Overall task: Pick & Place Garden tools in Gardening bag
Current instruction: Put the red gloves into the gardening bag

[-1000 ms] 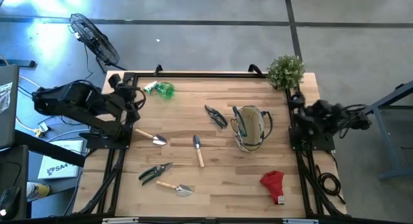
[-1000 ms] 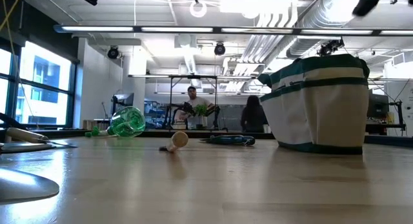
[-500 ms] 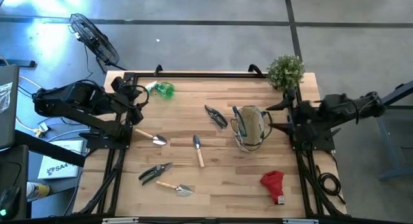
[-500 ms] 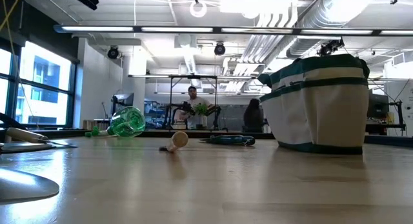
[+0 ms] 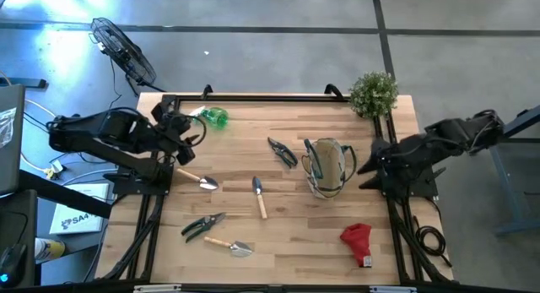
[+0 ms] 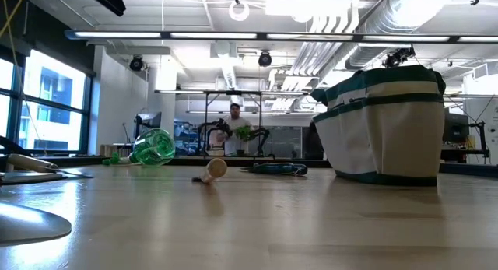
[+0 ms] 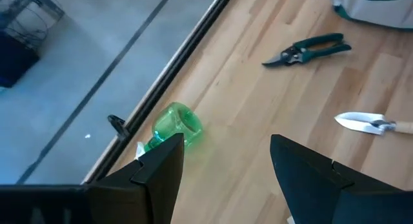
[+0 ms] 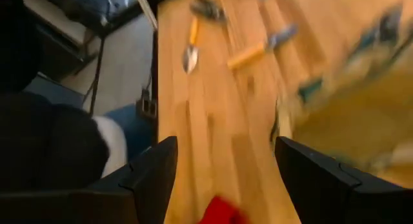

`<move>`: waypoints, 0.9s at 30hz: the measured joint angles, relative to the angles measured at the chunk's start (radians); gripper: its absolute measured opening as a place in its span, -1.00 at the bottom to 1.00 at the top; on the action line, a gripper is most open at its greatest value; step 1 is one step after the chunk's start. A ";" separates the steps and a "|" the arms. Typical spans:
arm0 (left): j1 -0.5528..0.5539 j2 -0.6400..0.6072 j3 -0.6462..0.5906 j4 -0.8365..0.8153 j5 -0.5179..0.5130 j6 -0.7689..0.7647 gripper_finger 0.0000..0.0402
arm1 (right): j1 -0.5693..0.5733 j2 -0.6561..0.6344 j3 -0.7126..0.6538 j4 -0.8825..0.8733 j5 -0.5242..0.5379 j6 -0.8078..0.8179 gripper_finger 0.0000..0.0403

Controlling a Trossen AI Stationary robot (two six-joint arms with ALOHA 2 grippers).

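Note:
The beige gardening bag (image 5: pixel 327 166) with dark green trim stands upright right of centre, also seen in the low view (image 6: pixel 385 122). Garden tools lie flat on the wooden table: a green spray bottle (image 5: pixel 211 116) on its side, green-handled shears (image 5: pixel 283 151), a trowel (image 5: pixel 198 181), a small wooden-handled tool (image 5: pixel 259 196), dark shears (image 5: pixel 202 225), a second trowel (image 5: pixel 229 245) and a red glove (image 5: pixel 357 241). My left gripper (image 5: pixel 192 134) hovers open at the left edge, just short of the spray bottle (image 7: pixel 175 126). My right gripper (image 5: pixel 367 165) hovers open right of the bag.
A bushy green plant (image 5: pixel 373 93) stands at the far right corner. A black frame rail (image 5: pixel 253 97) runs along the table's far edge. Bare wood lies between the bag and the near edge. A person shows far off in the room (image 6: pixel 233 114).
My right arm has unfolded from its tucked pose at the right edge; its gripper has come down and turned over, now pointing slantwise down beside the bag. My left gripper has crept a little toward the table's right, nearer the spray bottle. No tool has moved.

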 joint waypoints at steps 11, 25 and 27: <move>0.000 0.049 0.000 0.024 -0.015 0.008 0.11 | 0.096 0.150 0.000 -0.335 -0.126 0.623 0.25; 0.000 0.145 0.000 0.015 0.133 -0.085 0.11 | 0.220 0.540 0.000 -0.178 -0.326 0.838 0.25; 0.000 0.152 0.000 0.014 0.137 -0.080 0.11 | 0.233 0.592 0.000 -0.174 -0.352 0.842 0.25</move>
